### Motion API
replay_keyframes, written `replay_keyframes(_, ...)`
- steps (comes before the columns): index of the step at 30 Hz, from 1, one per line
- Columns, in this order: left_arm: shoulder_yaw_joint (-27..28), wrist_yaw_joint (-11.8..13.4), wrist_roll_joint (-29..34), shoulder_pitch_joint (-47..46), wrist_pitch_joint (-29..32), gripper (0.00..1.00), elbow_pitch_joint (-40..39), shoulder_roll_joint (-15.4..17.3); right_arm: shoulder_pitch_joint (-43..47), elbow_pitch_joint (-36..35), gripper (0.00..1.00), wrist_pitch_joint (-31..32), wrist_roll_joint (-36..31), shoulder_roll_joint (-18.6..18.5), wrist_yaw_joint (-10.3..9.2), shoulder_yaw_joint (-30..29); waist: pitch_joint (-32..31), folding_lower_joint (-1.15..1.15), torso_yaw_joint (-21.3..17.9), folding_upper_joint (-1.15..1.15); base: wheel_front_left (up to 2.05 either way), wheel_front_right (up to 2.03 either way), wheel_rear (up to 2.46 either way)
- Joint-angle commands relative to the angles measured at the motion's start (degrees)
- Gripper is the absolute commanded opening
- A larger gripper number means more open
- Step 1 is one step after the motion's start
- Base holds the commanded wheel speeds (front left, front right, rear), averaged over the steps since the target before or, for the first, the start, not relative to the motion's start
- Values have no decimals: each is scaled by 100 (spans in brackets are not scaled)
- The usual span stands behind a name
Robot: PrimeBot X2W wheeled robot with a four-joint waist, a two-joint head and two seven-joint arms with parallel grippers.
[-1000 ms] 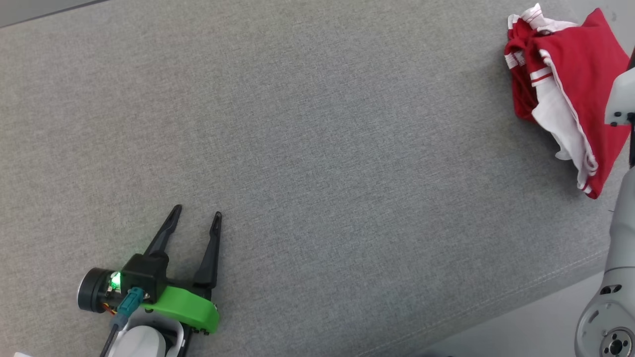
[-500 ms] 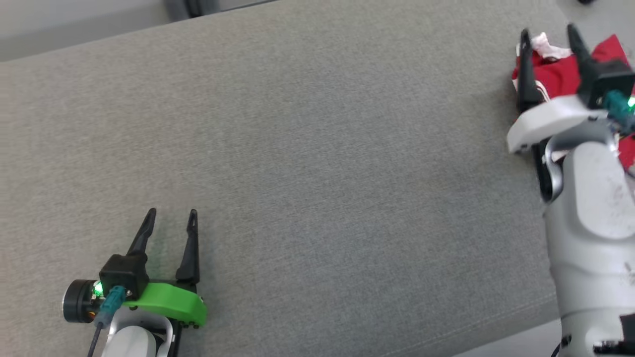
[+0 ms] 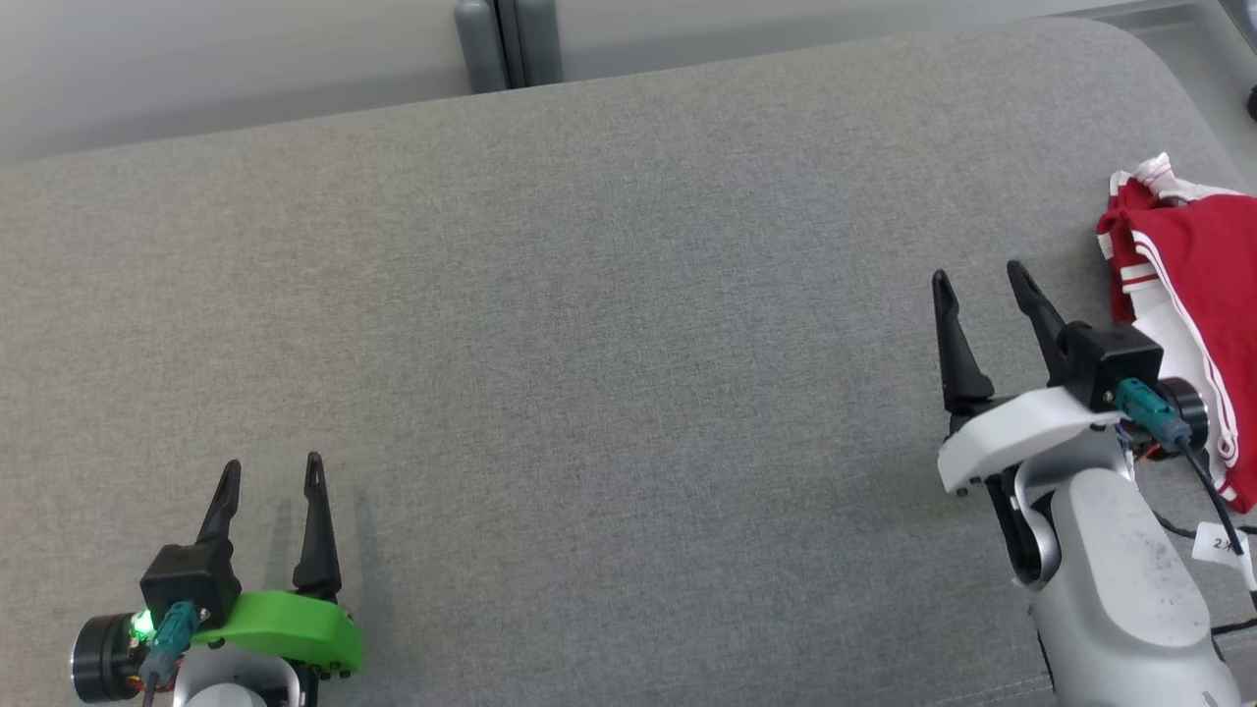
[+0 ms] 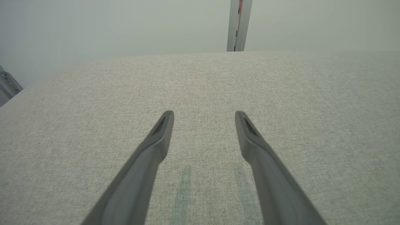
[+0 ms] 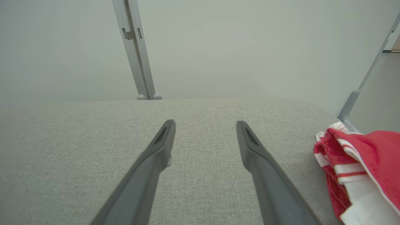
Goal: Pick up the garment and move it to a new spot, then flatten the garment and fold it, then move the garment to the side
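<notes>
Your left gripper (image 3: 273,463), lower left, and right gripper (image 3: 978,273), lower right, both gape empty, likely parked clear of the red garment (image 3: 1198,265) at the right edge.

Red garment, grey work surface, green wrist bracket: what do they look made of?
Garment: soft fabric, matte red with white striped trim, lying in limp folds. Likely knit, fibre unclear.
Work surface: grey woven upholstery, matte, with a fine heathered weave and a rounded corner.
Green bracket: probably plastic. It looks smooth, with uniform colour and a slight sheen.
</notes>
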Motion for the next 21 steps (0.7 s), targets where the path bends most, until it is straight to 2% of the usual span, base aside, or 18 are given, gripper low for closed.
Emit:
replay_keyframes(1, 64, -17, 44, 94, 6, 100, 7, -27, 177, -20, 100, -21, 69, -25, -10, 27, -234, 0, 182, 0, 0, 0, 0)
replay_keyframes(6, 259, -17, -18, 290, 6, 100, -4, -69, 627, -71, 100, -21, 371, -25, -10, -49, -433, 0, 216, 0, 0, 0, 0)
replay_keyframes(16, 263, -17, -577, 811, 6, 100, 60, -91, 1296, 66, 100, -21, 338, -26, -10, 52, -999, 0, 277, 0, 0, 0, 0)
replay_keyframes(21, 209, -17, -658, 969, 6, 100, 32, -92, 1437, 132, 100, -21, 301, -23, -10, 100, -1129, 0, 347, 0, 0, 0, 0)
